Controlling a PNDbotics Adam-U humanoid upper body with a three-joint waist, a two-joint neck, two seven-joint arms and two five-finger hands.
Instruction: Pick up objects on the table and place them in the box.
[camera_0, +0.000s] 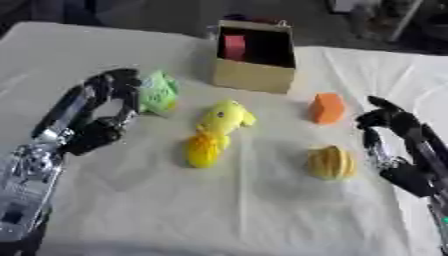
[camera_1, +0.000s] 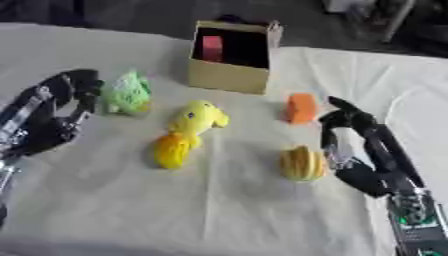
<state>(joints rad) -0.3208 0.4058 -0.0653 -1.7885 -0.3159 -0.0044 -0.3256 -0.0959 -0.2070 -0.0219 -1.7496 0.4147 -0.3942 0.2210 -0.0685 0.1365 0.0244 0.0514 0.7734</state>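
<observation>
An open cardboard box (camera_0: 254, 75) stands at the back of the table with a red block (camera_0: 234, 46) inside. My left hand (camera_0: 109, 100) reaches to a green toy (camera_0: 158, 93), its fingers curled in the air left of the toy. A yellow plush duck (camera_0: 214, 132) lies in the middle. An orange block (camera_0: 326, 108) sits to the right. In front of that block rests a round yellow ridged thing (camera_0: 331, 162). My right hand (camera_1: 350, 135) hovers just right of these two, fingers bent downward, holding nothing.
A white cloth (camera_0: 219, 210) covers the table, bare across the front. Dark floor and furniture legs show beyond the far edge.
</observation>
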